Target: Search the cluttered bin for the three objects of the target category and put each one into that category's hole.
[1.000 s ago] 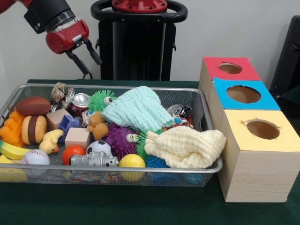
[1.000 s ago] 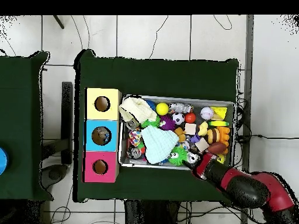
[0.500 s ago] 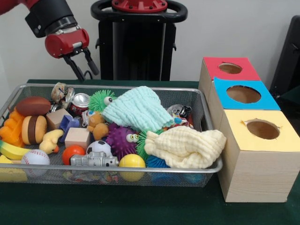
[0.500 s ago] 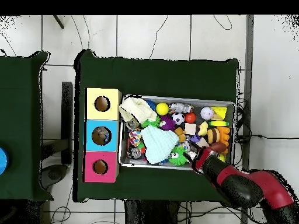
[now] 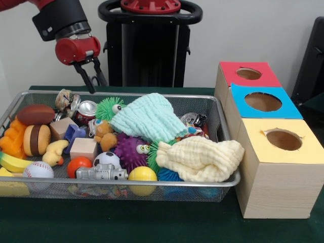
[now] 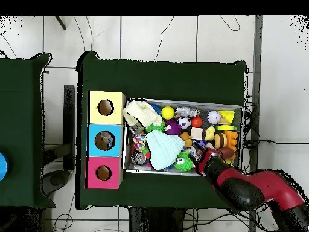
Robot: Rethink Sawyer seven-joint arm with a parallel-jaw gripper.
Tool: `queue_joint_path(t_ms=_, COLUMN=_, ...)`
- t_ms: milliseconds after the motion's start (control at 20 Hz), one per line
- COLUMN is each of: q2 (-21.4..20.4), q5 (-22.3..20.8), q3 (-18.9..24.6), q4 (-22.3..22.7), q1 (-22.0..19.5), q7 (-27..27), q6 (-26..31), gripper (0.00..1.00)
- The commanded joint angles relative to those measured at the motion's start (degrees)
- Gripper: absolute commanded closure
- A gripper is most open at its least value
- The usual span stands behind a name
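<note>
1. The red and black end effector (image 5: 94, 81) is seen above the far left part of the wire mesh bin (image 5: 212, 109), over a crushed silver and red drink can (image 5: 86, 110); its two dark fingers are fully apart and nothing is held between them.
2. The bin is set on the green-covered bench (image 5: 152, 223), filled with toys, a pale green knitted cloth (image 5: 149, 117) and a cream knitted cloth (image 5: 200, 158).
3. Three wooden boxes stand just beside the bin, with a red-topped hole (image 5: 248, 74), a blue-topped hole (image 5: 262, 102) and a yellow-topped hole (image 5: 283, 139).
4. In the overhead view, the end effector (image 6: 204, 158) is located at the bin's edge nearest the robot.
</note>
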Motion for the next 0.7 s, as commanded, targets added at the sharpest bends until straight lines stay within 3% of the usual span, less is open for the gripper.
queue_joint_path(t_ms=50, q2=0.1, q5=-5.8, q3=-4.7, q4=-5.7, q1=1.4, q7=-3.3, q6=-4.1, gripper=0.00)
queue_joint_path(t_ms=500, q2=8.5, q5=-1.5, q3=-4.6, q4=-6.6, q1=-1.1, q7=-8.5, q6=-1.9, gripper=0.00)
queue_joint_path(t_ms=700, q2=11.5, q5=-3.3, q3=-6.4, q4=-7.7, q1=0.2, q7=-6.7, q6=-4.0, gripper=0.00)
